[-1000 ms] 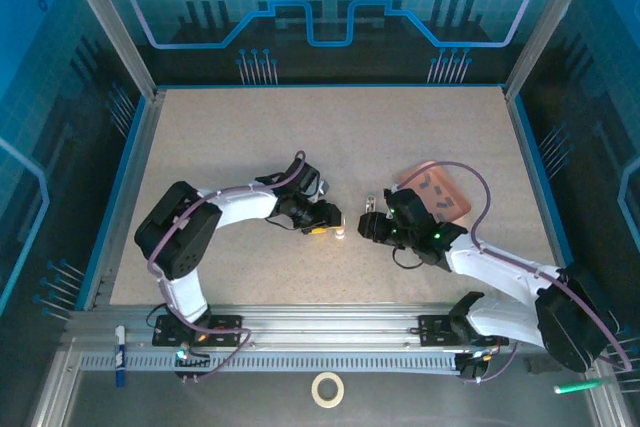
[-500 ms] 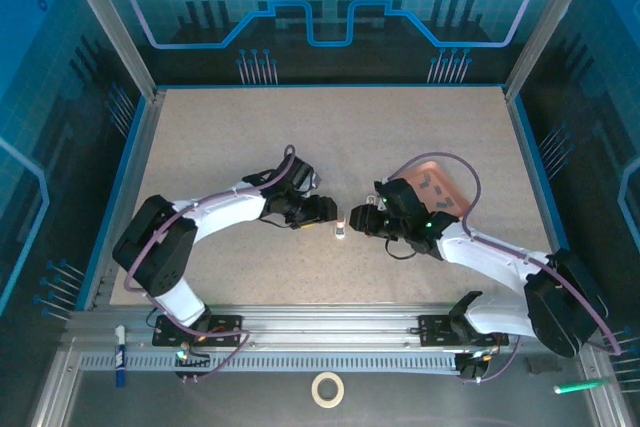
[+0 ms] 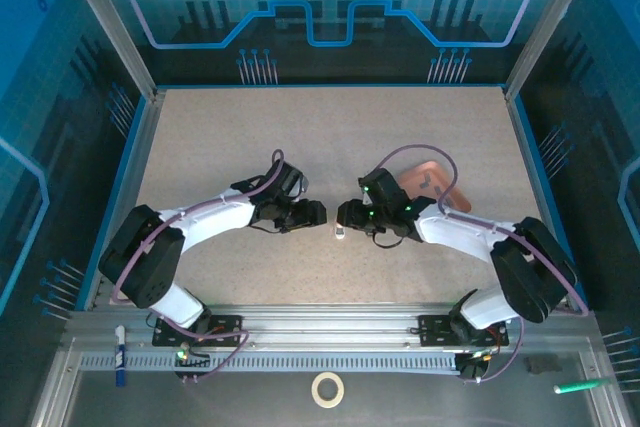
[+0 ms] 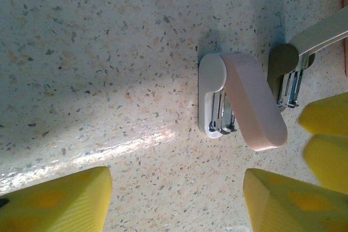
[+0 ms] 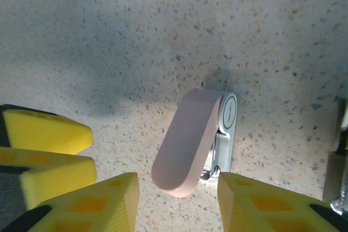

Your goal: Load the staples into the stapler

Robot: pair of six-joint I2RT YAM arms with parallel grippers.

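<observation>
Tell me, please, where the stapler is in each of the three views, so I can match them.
Top external: the stapler is a small white spot near the middle of the picture.
Left wrist: right of centre, swung open.
Right wrist: just below centre, swung open.
Shared landmark: the speckled table under it.

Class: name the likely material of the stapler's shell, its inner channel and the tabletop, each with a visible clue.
The stapler shell: probably matte moulded plastic, smooth rounded edges. Its inner channel: likely metal, shiny glints. The tabletop: speckled composite or laminate, faint sheen.
</observation>
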